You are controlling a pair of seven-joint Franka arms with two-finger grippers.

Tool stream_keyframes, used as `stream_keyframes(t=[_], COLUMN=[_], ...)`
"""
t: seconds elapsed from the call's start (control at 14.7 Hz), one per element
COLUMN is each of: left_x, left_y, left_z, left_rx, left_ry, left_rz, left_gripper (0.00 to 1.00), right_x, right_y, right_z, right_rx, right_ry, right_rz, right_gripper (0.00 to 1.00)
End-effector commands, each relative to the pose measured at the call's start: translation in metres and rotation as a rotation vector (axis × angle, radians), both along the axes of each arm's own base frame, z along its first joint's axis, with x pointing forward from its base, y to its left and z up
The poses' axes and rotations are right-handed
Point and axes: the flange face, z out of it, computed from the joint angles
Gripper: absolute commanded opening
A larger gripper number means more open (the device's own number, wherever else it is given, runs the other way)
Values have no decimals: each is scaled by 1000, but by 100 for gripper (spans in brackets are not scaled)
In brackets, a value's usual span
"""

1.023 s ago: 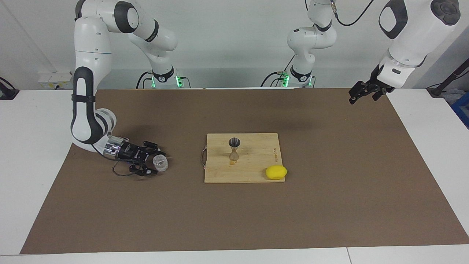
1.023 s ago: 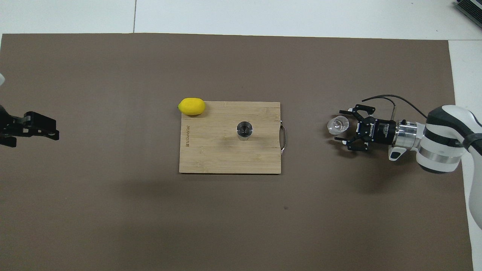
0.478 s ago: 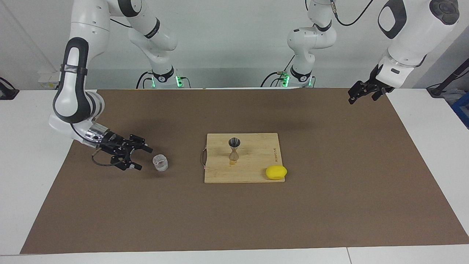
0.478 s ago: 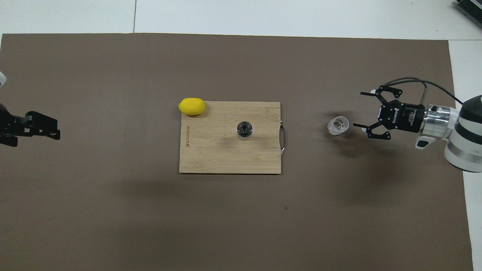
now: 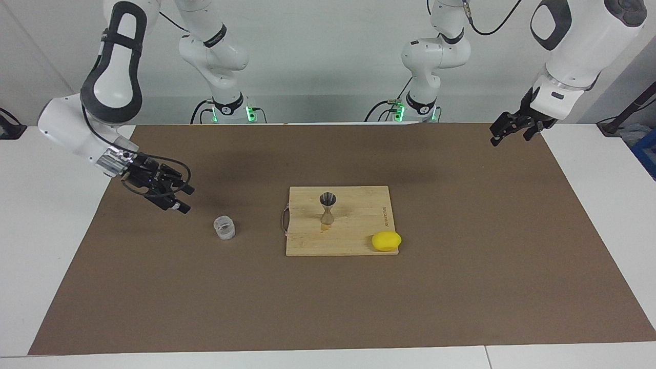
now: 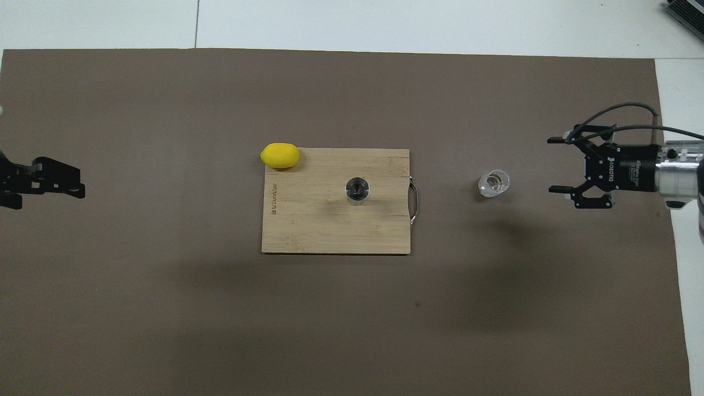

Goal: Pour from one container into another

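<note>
1. The glass cup stands upright on the brown mat, toward the right arm's end of the table and well apart from the cutting board; the right gripper hangs in the air near it with fingers spread and holding nothing; a fresh grasp that comes in off-centre could tip the small cup.
2. The jigger stands upright on the board; its narrow waist and small base make it easy to topple if the cup's rim knocks it during a pour.
3. Whether the cup holds any liquid is hard to tell from here; a fast tilt over so small a mouth could spill onto the board.
4. The lemon rests at the board's corner, clear of the pour.
5. The left gripper waits over the mat's edge; its fingers are open and hold nothing.
</note>
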Motion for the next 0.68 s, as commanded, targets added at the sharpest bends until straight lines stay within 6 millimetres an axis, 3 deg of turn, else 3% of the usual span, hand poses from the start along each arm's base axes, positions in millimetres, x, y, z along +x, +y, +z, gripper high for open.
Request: stream_keyframes(t=[0.0, 0.34, 0.61], left_x=[-1, -1, -2], left_y=[11, 7, 6], left_z=[12, 14, 14], left_rx=[21, 21, 23], left_ry=[-22, -30, -28], left_rz=[17, 10, 10], left_gripper=[100, 100, 100], right_x=[2, -2, -11], right_y=[18, 62, 64], right_z=[32, 70, 119], right_rx=[-288, -649, -671], right_ry=[-47, -84, -65], right_rz=[213, 543, 656], right_gripper=[100, 100, 100])
